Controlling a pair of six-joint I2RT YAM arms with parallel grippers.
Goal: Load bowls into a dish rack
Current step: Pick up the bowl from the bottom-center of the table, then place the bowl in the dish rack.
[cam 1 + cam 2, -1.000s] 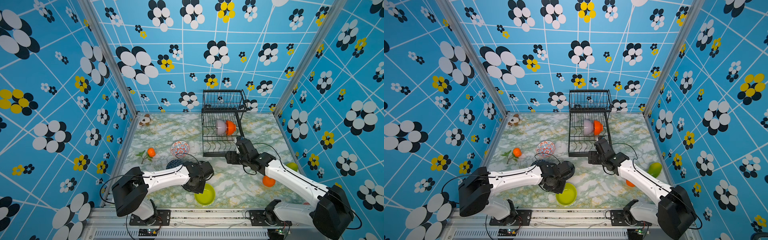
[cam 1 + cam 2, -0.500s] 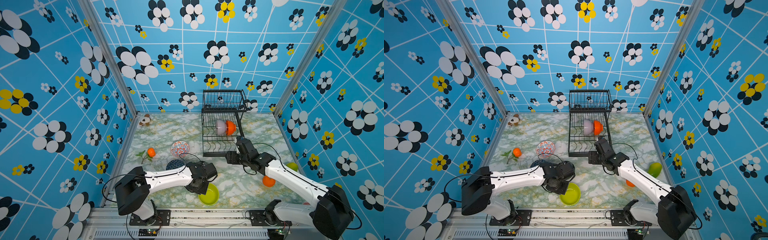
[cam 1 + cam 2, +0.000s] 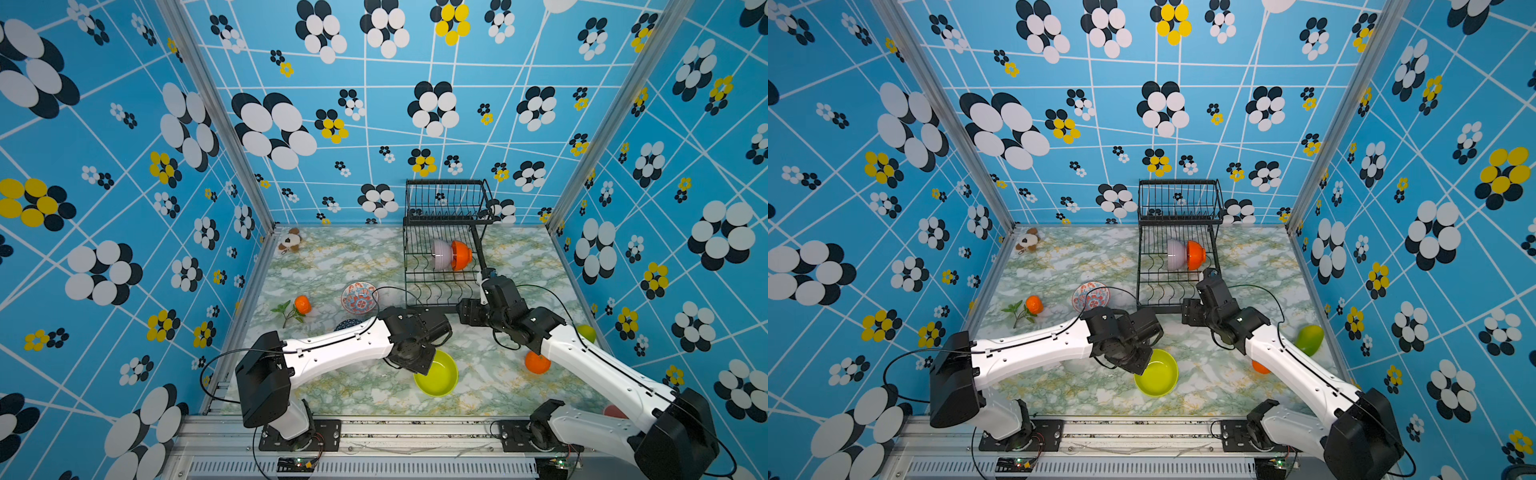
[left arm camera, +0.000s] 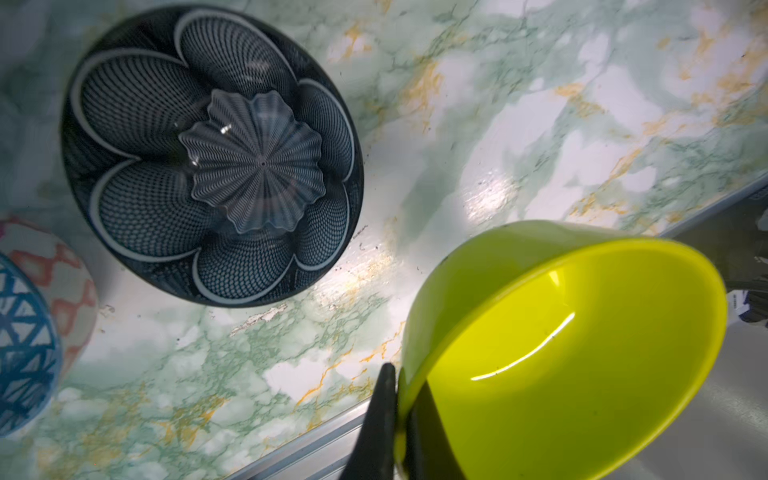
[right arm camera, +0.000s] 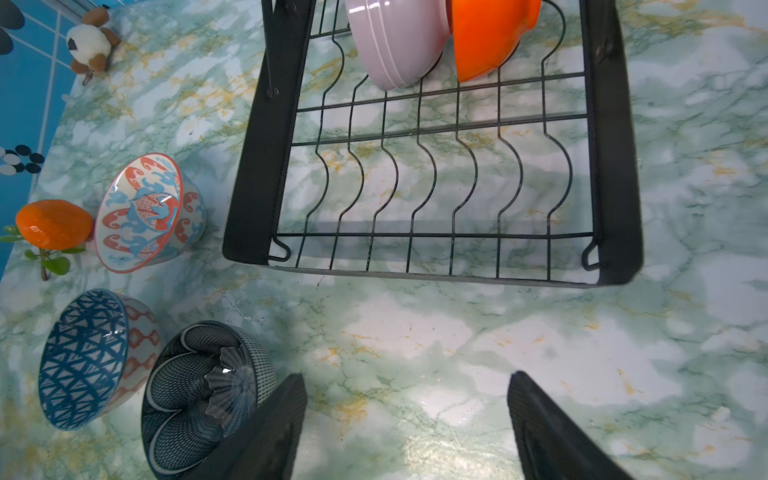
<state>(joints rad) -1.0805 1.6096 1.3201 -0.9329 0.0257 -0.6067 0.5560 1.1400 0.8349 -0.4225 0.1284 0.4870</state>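
The left gripper (image 4: 401, 395) is clamped on the rim of the lime-green bowl (image 4: 561, 353), one finger inside the wall and one outside. The smooth, glossy bowl hangs tipped near the table's front edge; whether its base touches the surface I cannot tell. Near it the black bowl (image 4: 212, 153), finely dotted with a white petal outline, sits mouth up and empty. The right gripper (image 5: 405, 378) holds nothing, its jaws wide apart over the bare marble-print table (image 5: 415, 332) just in front of the dish rack (image 5: 266, 166). In the rack's lower tier the lilac bowl (image 5: 399, 41) and the orange bowl (image 5: 490, 33) stand on edge, touching, toward the far end, while the wavy wire slots nearer the gripper are open. To the rack's left, the blue geometric bowl (image 5: 83, 357) sits upright just beside the black one. The red-and-blue floral bowl (image 5: 141, 212) lies farther back, next to an orange fruit (image 5: 54, 224). A plush toy (image 5: 91, 41) lies in the far corner.
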